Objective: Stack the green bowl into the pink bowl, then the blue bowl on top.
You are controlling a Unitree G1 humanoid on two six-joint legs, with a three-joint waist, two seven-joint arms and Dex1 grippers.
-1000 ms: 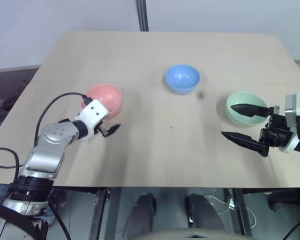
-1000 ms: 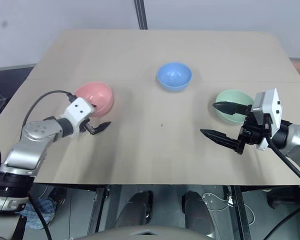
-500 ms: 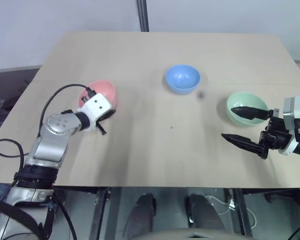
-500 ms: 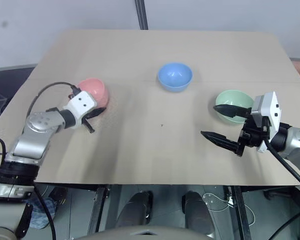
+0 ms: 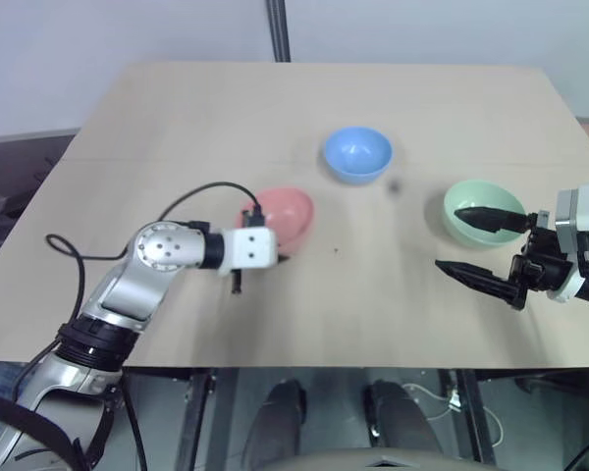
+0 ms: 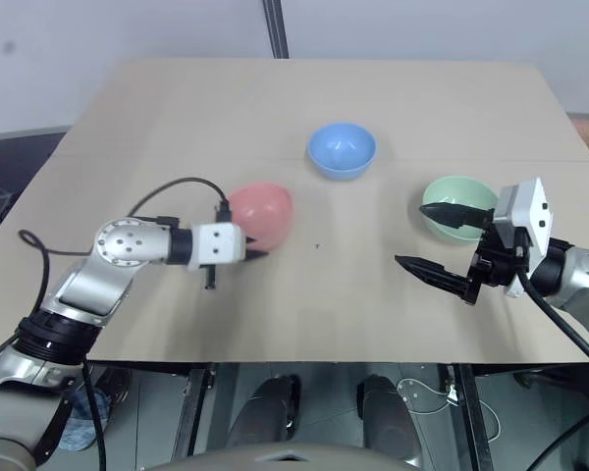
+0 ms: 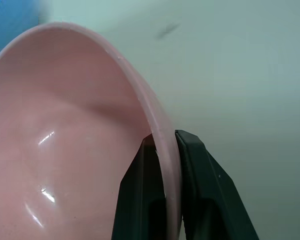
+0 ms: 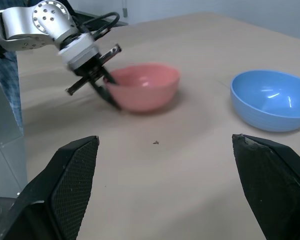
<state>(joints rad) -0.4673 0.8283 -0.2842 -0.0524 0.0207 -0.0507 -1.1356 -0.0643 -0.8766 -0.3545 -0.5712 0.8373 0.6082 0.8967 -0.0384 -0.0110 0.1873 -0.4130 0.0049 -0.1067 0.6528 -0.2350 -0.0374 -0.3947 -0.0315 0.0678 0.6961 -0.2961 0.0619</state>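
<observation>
The pink bowl (image 5: 283, 215) is gripped at its near rim by the left gripper (image 7: 162, 150), whose jaws are clenched on the wall, one finger inside and one outside; the bowl is tilted and sits left of the worktop's (image 5: 226, 108) middle. The blue bowl (image 5: 357, 154) stands apart, farther back near the centre. The green bowl (image 5: 483, 212) is found at the right, with the right gripper (image 5: 481, 247) held beside it, jaws spread wide and empty, the upper finger reaching over the bowl's rim. The step in hand is judged to be the placing of the pink bowl as the base. Next, the pink bowl should be set flat and released, and the green bowl grasped by its rim.
</observation>
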